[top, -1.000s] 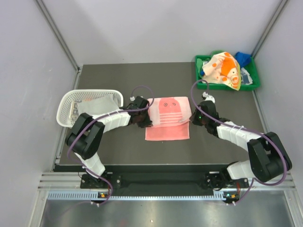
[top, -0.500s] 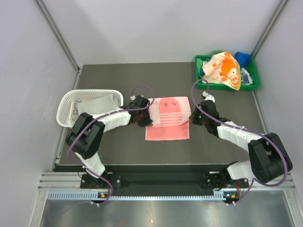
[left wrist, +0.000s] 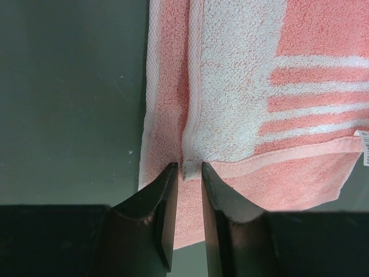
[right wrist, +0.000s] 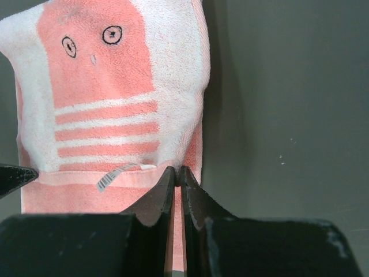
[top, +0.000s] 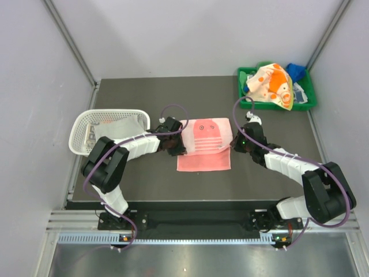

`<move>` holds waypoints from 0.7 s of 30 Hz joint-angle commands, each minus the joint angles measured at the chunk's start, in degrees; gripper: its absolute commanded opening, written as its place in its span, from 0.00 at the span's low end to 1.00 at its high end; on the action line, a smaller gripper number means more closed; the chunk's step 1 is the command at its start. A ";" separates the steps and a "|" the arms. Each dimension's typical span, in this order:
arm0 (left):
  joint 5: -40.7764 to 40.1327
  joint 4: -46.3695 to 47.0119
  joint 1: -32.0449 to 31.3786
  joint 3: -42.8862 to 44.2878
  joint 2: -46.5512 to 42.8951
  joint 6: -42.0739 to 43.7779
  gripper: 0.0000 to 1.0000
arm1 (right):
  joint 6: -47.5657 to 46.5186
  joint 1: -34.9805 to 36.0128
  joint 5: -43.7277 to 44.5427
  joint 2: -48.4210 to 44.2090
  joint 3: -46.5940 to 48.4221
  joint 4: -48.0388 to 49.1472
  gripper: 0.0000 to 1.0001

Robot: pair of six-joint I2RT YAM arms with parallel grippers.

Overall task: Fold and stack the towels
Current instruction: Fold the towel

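Dark worktop [top: 144, 95]; pink towel [top: 203, 161] looks soft, light, floppy, so best taken at fold corners. Left tool [left wrist: 188, 167] slightly parted around a corner, grip unclear; right tool [right wrist: 177, 169] pressed together.

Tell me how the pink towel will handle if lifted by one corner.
Likely floppy: the pink towel lies flat with one layer folded over another, so it would probably sag and unfold. The looped terry surface should grip rather than slip. It looks thin, so probably light.
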 commanded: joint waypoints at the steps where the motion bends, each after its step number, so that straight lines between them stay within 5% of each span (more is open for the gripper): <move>1: -0.37 0.22 -0.19 1.81 0.12 0.24 0.29 | -0.45 0.73 -0.04 -1.56 1.54 1.19 0.02; 21: 0.51 -0.13 -1.07 3.83 2.67 0.16 0.27 | -0.54 0.73 0.05 -1.65 1.54 1.37 0.02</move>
